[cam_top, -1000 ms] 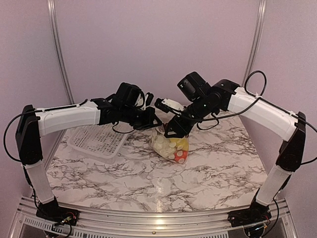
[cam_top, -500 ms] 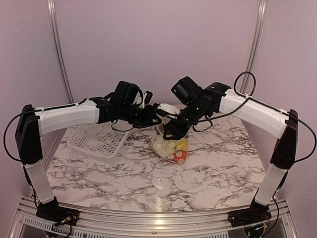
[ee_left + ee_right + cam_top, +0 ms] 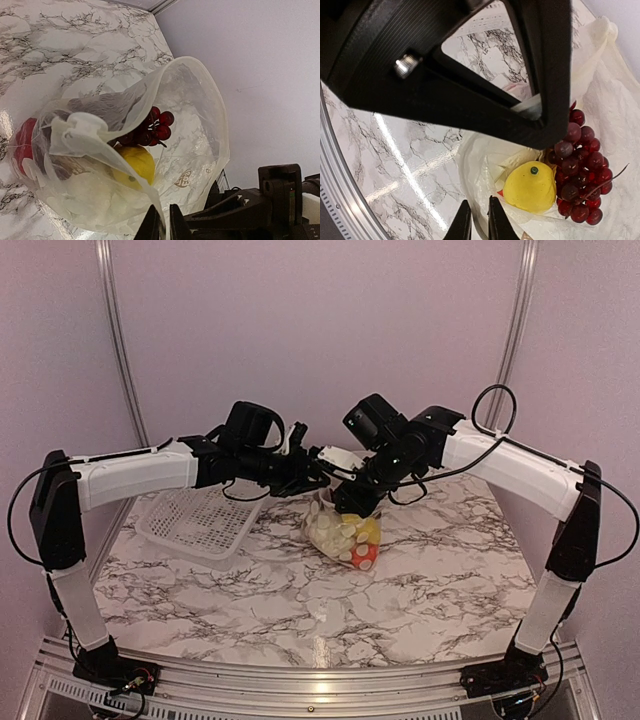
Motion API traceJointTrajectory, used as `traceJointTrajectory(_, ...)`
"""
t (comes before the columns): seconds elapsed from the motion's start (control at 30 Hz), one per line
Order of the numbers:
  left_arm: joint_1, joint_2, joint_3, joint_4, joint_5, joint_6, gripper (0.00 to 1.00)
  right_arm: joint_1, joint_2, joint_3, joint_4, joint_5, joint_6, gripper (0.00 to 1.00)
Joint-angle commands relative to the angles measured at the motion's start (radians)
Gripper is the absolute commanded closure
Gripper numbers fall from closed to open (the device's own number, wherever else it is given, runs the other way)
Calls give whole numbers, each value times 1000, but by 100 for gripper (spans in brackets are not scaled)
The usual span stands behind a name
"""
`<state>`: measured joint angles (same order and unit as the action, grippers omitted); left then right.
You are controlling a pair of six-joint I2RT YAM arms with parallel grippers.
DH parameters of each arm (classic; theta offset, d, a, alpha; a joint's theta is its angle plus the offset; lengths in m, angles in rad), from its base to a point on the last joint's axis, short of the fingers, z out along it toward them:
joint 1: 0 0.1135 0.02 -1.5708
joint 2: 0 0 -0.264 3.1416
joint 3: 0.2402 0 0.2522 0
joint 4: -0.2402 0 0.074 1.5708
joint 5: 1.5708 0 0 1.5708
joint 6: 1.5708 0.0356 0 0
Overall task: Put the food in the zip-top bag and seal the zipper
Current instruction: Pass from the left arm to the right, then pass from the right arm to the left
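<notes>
Left gripper (image 3: pixel 161 227) is clamped tight on the rim of the zip-top bag (image 3: pixel 202 125). The right gripper (image 3: pixel 479 225) is pinched down on the rim too, with just a sliver of film between its fingers. The two meet over the middle of the marble table (image 3: pixel 450 570). The bag stands with its long axis running from the grippers at 12 o'clock down to its fat bottom at 6 in the top view, mouth gaping wide. Inside, the grape bunch (image 3: pixel 150 131) sits at 12 o'clock of a yellow piece (image 3: pixel 134 164), and the red pepper (image 3: pixel 21 145) is pressed against the wall at 5. The pale stuff low down is too blurry through the crinkles to name. The white basket (image 3: pixel 195 522) sits at the bag's 9 o'clock, partly hidden by the left arm.
</notes>
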<state>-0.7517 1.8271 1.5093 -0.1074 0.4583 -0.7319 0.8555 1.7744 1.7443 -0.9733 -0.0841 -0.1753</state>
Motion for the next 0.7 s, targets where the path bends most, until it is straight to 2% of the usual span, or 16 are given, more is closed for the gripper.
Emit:
traceJointTrajectory(0.0,9,-46,-30,60,9,-22,87,19,-18,29,3,24,-20,92)
traceJointTrajectory(0.1,12,-68,-51,45,-37,-11,76,20,-27,40,-3,23,-19,99)
traceJointTrajectory(0.2,18,-107,-91,48,-63,17,63,20,-46,40,-9,24,-17,100)
traceJointTrajectory(0.37,21,-249,-199,35,-134,242,51,20,-91,23,-13,28,-17,100)
traceJointTrajectory(0.53,42,-410,-480,312,-258,421,34,20,-138,-17,-13,-4,-18,100)
traceJointTrajectory(0.67,76,-373,-572,498,-189,522,33,19,-162,-45,-15,-31,-17,100)
